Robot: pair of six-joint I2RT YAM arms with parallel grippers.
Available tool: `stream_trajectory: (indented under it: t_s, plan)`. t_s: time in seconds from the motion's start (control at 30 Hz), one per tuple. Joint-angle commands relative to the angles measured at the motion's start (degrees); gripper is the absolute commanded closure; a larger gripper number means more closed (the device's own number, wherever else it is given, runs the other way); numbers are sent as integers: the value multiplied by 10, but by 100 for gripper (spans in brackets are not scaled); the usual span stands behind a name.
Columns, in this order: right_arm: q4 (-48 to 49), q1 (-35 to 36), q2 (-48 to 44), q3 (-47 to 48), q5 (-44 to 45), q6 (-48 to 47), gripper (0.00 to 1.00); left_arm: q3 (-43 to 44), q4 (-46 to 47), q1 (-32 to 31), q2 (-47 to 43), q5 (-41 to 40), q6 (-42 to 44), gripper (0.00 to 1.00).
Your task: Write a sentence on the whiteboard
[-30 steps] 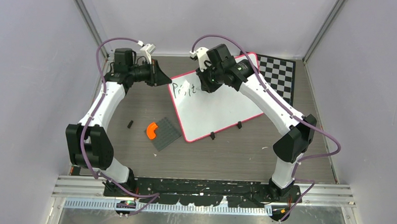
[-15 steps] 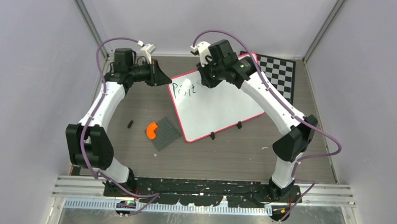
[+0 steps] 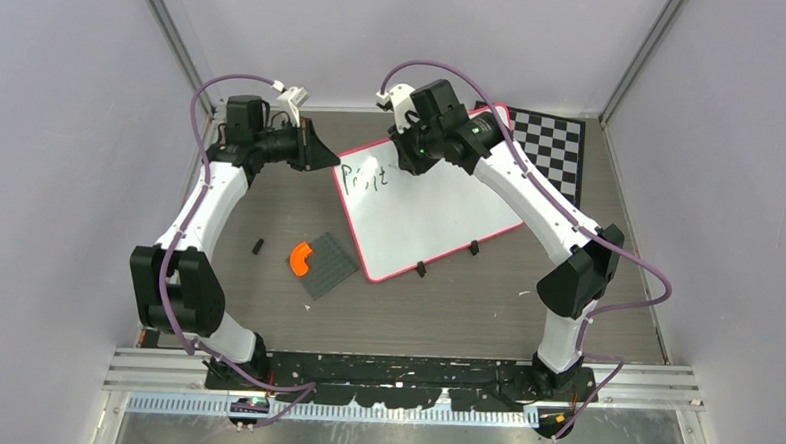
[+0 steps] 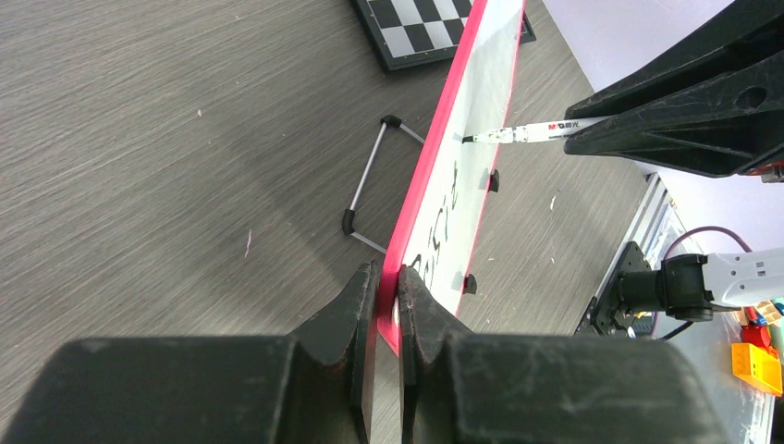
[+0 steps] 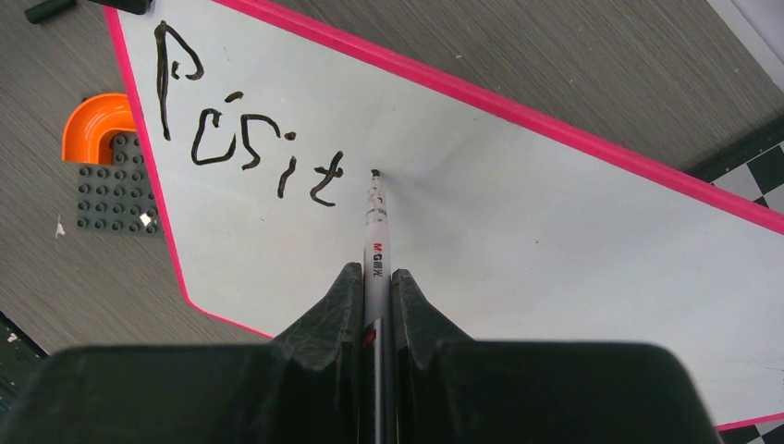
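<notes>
Right wrist, right fingers (image 5: 337, 305) pinching marker (image 5: 377, 240), seemingly touching whiteboard (image 5: 555, 213), left fingers (image 4: 356, 310) clamping rim (image 4: 430, 157)

We see a grey-brown wood-grain counter (image 3: 445, 304). At its far right corner a black-and-white chessboard (image 3: 550, 149) lies flat, partly hidden. Left of the middle lies a dark grey studded plate (image 3: 332, 267), turned diagonally. An orange curved block (image 3: 300, 259) sits at the plate's left corner, touching it. Further left, apart on the bare wood, lies a small black piece (image 3: 258, 245); we cannot tell what it is. Bright blocks (image 4: 758, 361) show past the counter's edge.
</notes>
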Motion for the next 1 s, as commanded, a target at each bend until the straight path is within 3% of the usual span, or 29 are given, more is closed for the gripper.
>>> stream_trajectory:
  t_s: [0.0, 0.97]
  plan:
    - [7, -1, -10, 13, 6, -2, 100, 9, -8, -15, -14, 4, 5, 100]
    - [12, 3, -25, -31, -3, 1, 100, 10, -9, -15, -10, 3, 5, 100]
